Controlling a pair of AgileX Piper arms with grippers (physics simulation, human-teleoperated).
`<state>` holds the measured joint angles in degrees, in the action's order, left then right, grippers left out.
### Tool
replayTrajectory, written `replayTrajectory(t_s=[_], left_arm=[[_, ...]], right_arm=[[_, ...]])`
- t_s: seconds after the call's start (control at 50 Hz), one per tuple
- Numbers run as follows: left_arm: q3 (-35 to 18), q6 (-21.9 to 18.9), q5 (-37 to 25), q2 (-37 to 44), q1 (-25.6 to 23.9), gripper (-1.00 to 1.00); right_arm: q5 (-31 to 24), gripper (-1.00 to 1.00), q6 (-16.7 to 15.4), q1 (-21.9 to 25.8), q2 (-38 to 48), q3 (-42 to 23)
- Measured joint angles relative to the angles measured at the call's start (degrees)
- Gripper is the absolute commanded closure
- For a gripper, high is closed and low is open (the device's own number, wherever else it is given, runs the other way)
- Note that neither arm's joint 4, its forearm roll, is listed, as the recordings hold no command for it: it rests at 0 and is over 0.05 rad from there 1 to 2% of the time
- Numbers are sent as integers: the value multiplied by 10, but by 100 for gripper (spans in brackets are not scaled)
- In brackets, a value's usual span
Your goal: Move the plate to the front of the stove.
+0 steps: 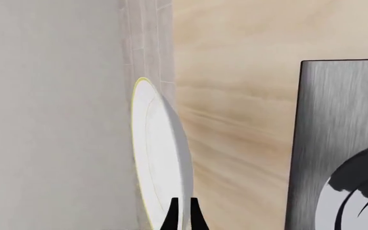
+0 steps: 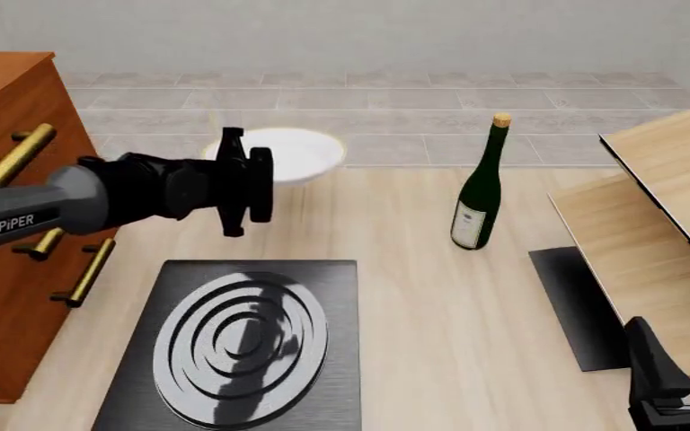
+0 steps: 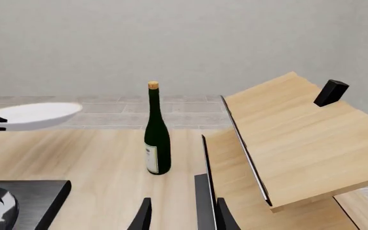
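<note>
Left pincer clamped on plate rim, lifted beyond stove; placement in front remains.

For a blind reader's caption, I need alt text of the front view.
The left claw holds a white plate in the air beyond the stove, near the table's far edge. A wine bottle stands to the right, a wooden drawer cabinet at left, and the right claw rests low right.

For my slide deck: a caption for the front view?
Left gripper holds the plate beyond the stove, wine bottle standing alongside.
</note>
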<state>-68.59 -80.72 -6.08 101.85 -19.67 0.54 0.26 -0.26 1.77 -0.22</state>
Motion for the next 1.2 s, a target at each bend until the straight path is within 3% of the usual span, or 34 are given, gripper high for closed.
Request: replayTrajectory(t_s=[1.2], left_arm=[[-1,-2,48,82,19,100]], right_arm=[[0,-100,0,0,0,0]])
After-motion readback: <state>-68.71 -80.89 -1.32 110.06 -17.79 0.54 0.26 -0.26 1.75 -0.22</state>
